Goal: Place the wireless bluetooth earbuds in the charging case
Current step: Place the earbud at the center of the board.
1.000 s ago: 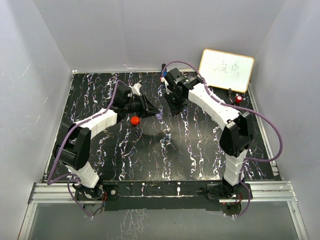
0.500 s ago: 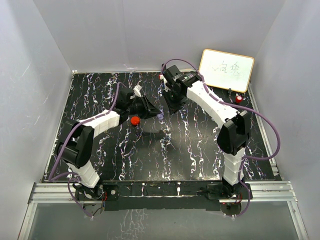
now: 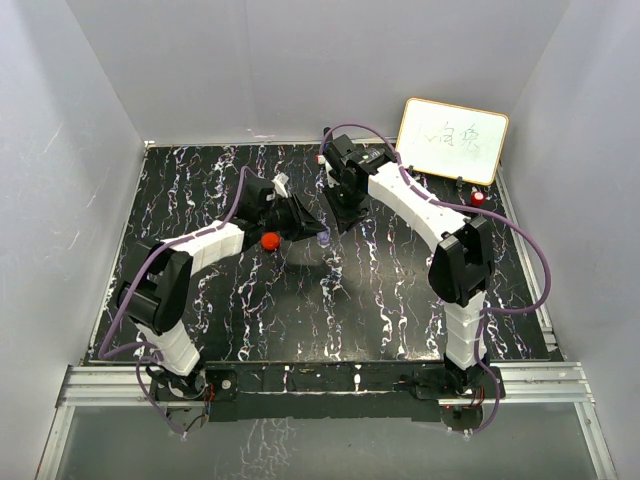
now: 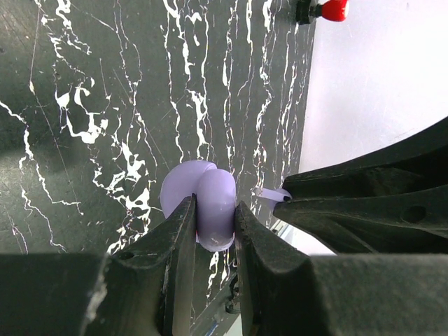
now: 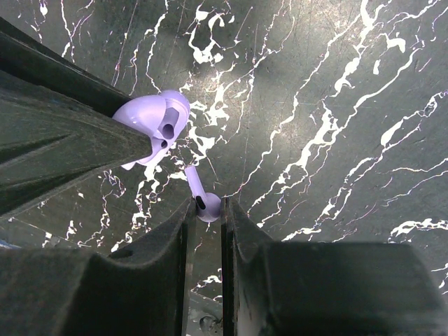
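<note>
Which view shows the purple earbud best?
Right wrist: the purple earbud sits mid-frame, stem and head clear, pinched in the right gripper beside the charging case. Left wrist shows only its tip; top external cannot resolve it.

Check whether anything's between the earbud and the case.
Nothing visible. The right gripper holds the earbud, its stem aimed at the open case clamped in the left gripper. Only a small clear gap separates them.

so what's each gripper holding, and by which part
The left gripper clamps the purple case by its sides; the right gripper pinches an earbud by its bulb end, stem toward the case.
</note>
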Motion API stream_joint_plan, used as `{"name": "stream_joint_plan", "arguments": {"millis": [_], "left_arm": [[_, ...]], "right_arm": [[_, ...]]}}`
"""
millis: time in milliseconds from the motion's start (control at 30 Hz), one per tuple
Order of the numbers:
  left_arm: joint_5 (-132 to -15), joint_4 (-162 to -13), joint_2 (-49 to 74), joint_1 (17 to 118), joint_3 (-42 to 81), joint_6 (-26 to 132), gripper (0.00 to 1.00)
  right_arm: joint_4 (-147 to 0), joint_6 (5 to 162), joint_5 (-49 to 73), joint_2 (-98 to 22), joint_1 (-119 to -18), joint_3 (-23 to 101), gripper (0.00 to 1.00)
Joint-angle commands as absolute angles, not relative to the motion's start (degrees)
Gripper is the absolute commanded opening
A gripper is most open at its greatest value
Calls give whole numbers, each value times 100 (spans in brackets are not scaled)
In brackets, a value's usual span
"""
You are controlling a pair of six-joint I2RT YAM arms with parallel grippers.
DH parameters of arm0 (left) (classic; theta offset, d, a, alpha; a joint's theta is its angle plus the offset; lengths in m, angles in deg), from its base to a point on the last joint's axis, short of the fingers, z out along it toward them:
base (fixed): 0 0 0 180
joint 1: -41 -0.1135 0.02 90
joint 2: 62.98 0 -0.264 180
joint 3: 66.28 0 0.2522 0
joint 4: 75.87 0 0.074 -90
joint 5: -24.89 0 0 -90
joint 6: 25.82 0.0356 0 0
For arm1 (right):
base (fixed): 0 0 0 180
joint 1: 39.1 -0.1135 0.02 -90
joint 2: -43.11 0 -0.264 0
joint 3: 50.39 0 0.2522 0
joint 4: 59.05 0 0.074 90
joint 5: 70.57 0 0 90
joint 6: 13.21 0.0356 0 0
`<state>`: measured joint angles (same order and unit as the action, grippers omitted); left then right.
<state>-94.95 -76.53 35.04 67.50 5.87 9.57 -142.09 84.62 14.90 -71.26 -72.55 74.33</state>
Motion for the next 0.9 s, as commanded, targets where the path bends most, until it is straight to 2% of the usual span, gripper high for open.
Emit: {"name": "stream_joint_plan", "arguments": {"millis": [0,867], "left_arm": [[-9478,-7662,3484,6852,768,986,0],[-9429,-7801,3581,6965,991,1064,0]], "right_arm": [[-14199,8530,1442,-7086,-7300,7663,0],[-14244,8494,1364,-7255,-7363,7555,0]]}}
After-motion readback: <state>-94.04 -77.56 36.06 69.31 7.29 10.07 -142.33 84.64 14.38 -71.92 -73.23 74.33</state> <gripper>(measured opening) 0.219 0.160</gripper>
